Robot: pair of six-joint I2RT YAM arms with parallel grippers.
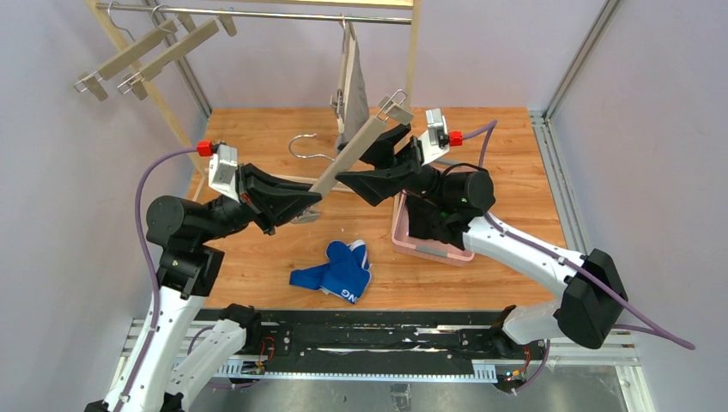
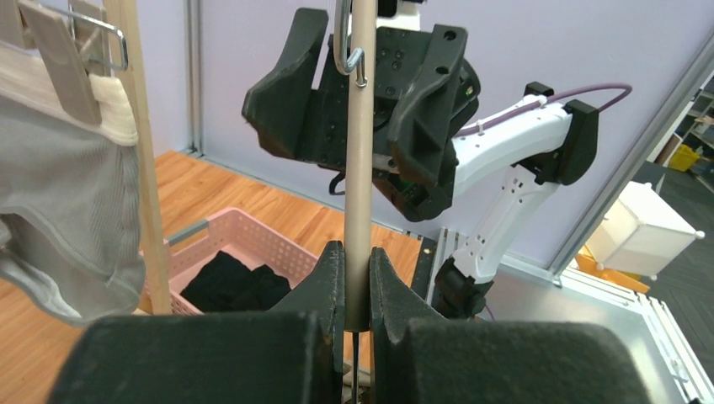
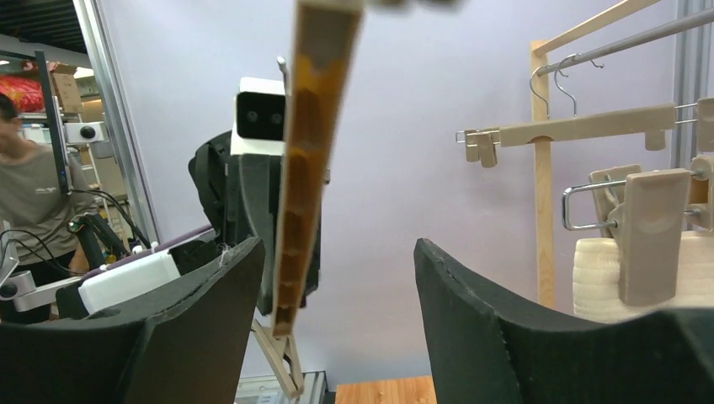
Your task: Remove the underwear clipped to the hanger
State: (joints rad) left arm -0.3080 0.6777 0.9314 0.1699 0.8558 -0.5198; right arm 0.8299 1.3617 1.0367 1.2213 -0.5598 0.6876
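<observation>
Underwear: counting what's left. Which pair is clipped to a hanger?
The grey pair, hanging from the rail; the blue pair lies on the table, the black pair in the pink basket.

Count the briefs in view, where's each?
3. Bright blue fabric briefs lie loose on the wooden table; plain black briefs sit in the pink plastic basket; plain grey briefs hang clipped to a wooden hanger on the rail. Part of the basket is hidden; more may lie there.

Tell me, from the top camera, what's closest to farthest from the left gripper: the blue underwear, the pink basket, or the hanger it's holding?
1. The hanger, clamped in the left gripper, touching it.
2. The blue underwear, lying on the table toward the near edge.
3. The pink basket, farther off to the right.
</observation>
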